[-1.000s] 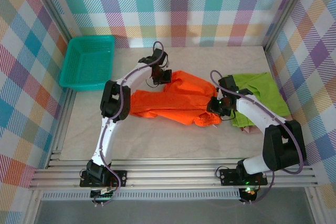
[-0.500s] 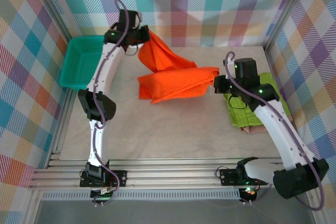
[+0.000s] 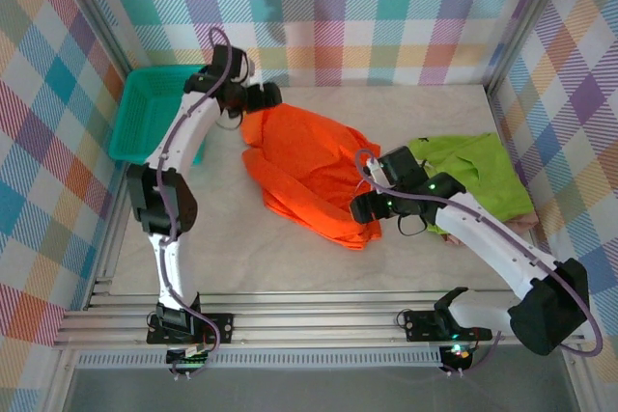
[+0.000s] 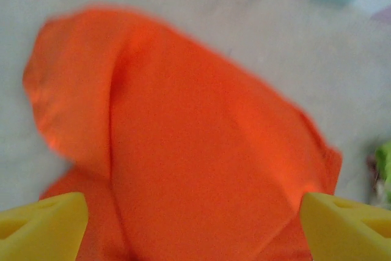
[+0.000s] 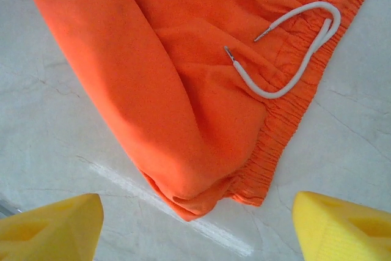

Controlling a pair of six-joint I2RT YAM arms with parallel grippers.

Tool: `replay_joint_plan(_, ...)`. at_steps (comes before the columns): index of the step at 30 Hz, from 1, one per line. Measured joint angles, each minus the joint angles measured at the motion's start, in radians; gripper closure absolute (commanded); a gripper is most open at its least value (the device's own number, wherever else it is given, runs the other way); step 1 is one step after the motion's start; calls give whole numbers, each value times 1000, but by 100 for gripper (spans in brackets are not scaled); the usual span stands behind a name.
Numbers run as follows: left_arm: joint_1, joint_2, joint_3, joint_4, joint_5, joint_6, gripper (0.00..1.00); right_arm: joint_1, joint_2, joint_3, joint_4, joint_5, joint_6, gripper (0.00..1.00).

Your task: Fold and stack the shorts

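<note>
The left wrist view is blurred. The orange shorts (image 4: 201,151) read as a soft-edged mass, and a green scrap is cut off at the right edge. The left fingers (image 4: 43,227) are spread and released, holding nothing. The right fingers (image 5: 342,224) are also released, just clear of the waistband's corner, and the drawstring (image 5: 287,53) lies loose on the cloth. Seen from above, the orange shorts lie crumpled mid-counter. The right arm hides part of the green shorts (image 3: 478,166). The near counter (image 3: 290,258) is open. The left arm partly covers the basket (image 3: 140,118) at the far left.

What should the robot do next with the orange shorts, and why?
Probably lower the open right gripper onto the elastic waistband and pinch it: the orange shorts lie rumpled and unheld, not yet a neat fold.
</note>
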Motion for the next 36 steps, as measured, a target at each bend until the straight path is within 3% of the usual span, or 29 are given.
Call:
replay_joint_plan(8, -15, -381, -532, 159, -38, -58, 5, -84, 219, 183, 47, -69, 130, 12)
replay_joint_plan(16, -16, -420, -835, 285, -69, -116, 7, -288, 529, 391, 129, -134, 300, 13)
replay_joint_plan(24, -21, -324, -872, 397, -66, -150, 16, -380, 771, 524, 215, -195, 412, 16)
replay_joint_plan(31, -24, -232, -872, 447, -56, -177, 35, -394, 939, 631, 233, -227, 451, 22)
replay_joint_plan(36, -34, -203, -868, 467, -55, -185, 52, -401, 977, 648, 241, -229, 468, 37)
